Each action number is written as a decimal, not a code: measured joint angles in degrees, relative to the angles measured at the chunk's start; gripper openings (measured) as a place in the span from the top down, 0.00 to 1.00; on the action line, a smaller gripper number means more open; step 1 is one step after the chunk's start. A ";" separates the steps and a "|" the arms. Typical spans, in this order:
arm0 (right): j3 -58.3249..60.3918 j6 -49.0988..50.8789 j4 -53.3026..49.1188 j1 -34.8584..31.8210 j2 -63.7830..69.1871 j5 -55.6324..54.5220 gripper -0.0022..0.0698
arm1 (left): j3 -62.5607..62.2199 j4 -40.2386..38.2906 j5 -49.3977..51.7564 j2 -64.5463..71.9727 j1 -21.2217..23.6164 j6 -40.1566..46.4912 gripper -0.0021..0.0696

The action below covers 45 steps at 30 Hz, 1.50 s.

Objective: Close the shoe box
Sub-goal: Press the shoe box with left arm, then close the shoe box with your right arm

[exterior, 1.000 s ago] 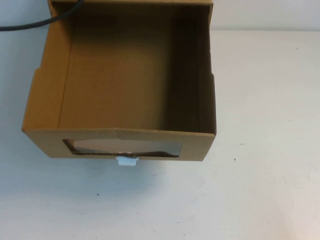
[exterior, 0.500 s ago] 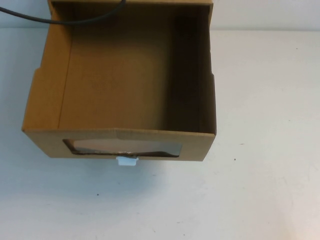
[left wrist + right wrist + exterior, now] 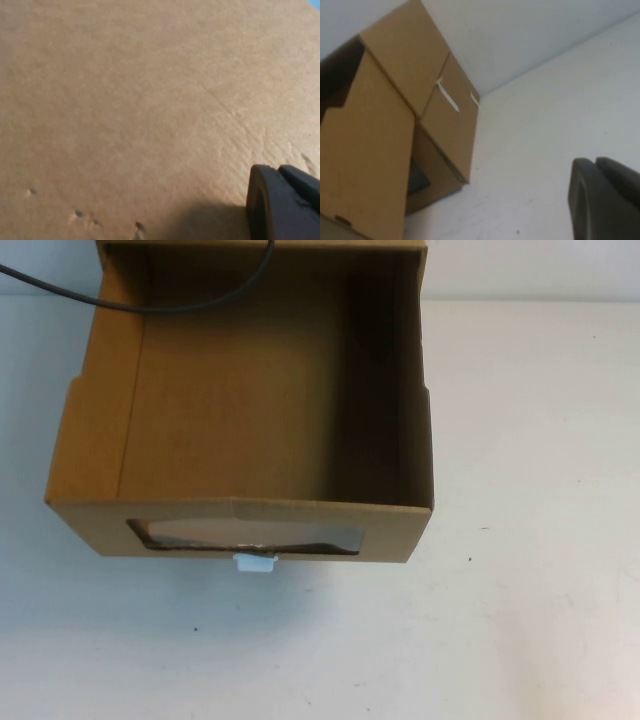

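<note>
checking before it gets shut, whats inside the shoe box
The shoe box drawer shows only bare cardboard floor; a black cable crosses its back edge. The part inside the sleeve is hidden.

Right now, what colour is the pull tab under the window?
White small plastic pull tab, clearest in the high view.

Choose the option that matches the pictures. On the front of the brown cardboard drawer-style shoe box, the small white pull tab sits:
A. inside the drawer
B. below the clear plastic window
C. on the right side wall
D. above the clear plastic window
B: in the high view the brown cardboard drawer-style shoe box stands pulled open and empty, and its small white pull tab hangs just under the wide clear plastic window on the front panel.
</note>
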 joint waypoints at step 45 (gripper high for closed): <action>-64.20 -2.83 -11.74 41.43 72.18 36.02 0.99 | -0.12 -1.19 -0.21 0.49 0.00 -1.85 0.98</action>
